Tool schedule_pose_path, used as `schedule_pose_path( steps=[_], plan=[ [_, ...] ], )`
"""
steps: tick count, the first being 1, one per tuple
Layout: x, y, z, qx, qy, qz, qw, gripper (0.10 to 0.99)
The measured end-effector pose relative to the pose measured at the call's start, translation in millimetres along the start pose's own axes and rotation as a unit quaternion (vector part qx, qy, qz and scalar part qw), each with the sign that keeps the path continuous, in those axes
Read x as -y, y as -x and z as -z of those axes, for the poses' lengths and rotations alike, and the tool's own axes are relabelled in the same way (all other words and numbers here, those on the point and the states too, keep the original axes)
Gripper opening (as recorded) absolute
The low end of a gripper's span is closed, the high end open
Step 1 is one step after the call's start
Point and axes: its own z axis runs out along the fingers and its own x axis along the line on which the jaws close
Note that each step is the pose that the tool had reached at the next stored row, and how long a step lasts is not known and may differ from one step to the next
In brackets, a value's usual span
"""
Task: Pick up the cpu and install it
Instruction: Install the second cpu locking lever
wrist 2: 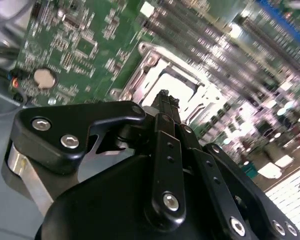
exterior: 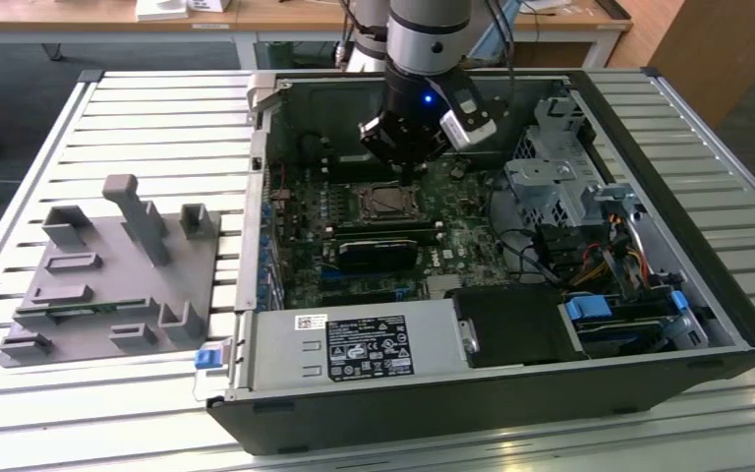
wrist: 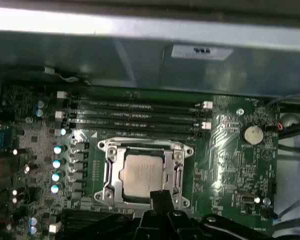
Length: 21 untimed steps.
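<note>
The cpu (wrist: 143, 176) lies flat in its socket (wrist: 177, 172) on the motherboard (wrist: 230, 165), its silver top showing inside the metal frame, low of centre in the first wrist view. The gripper (wrist: 161, 196) sits at the bottom edge of that frame, its black tip overlapping the socket frame's near edge just beside the chip; whether it touches cannot be told. In the second wrist view the fingers (wrist 2: 166, 107) look pressed together with nothing between them, pointing at the socket (wrist 2: 165, 80) in the upper middle.

In the exterior view the gripper (exterior: 411, 162) hangs inside the open case (exterior: 692, 285), upper centre, just above the socket (exterior: 385, 203). Memory slots (wrist: 135, 116) run along the socket's far side, capacitors (wrist: 56, 167) stand on one flank, and a coin cell (wrist: 252, 133) sits on the other. A drive cage (exterior: 554, 187) and cables (exterior: 574, 261) crowd the exterior view's right. A grey fixture (exterior: 109, 285) lies on the slatted table (exterior: 36, 138) at left.
</note>
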Motion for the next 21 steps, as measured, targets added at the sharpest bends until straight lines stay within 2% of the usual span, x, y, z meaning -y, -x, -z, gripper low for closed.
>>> schedule_pose_path(
  steps=[1, 2, 4, 5, 6, 9, 10, 18, 21],
  plan=[
    [2.8, -0.2, -0.1, -0.0002, 0.0000, 0.000, 1.0000, 0.106],
    [4.5, -0.2, -0.2, -0.0021, 0.0002, 0.000, 1.0000, 0.106],
    [6.9, -0.2, -0.9, -0.0100, 0.0025, 0.000, 0.9999, 0.106],
    [8.3, -0.2, -1.3, -0.0113, 0.0059, 0.000, 0.9999, 0.106],
    [9.7, -0.3, -1.7, -0.0113, 0.0108, 0.000, 0.9999, 0.106],
    [11.7, -0.4, -2.6, -0.0106, 0.0316, 0.000, 0.9994, 0.106],
    [12.4, -0.4, -2.9, -0.0104, 0.0353, 0.000, 0.9993, 0.106],
    [26.3, -1.2, -4.1, -0.0104, 0.0355, 0.000, 0.9993, 0.106],
    [29.0, -4.8, -4.6, -0.0104, 0.0355, 0.000, 0.9993, 0.106]
  ],
)
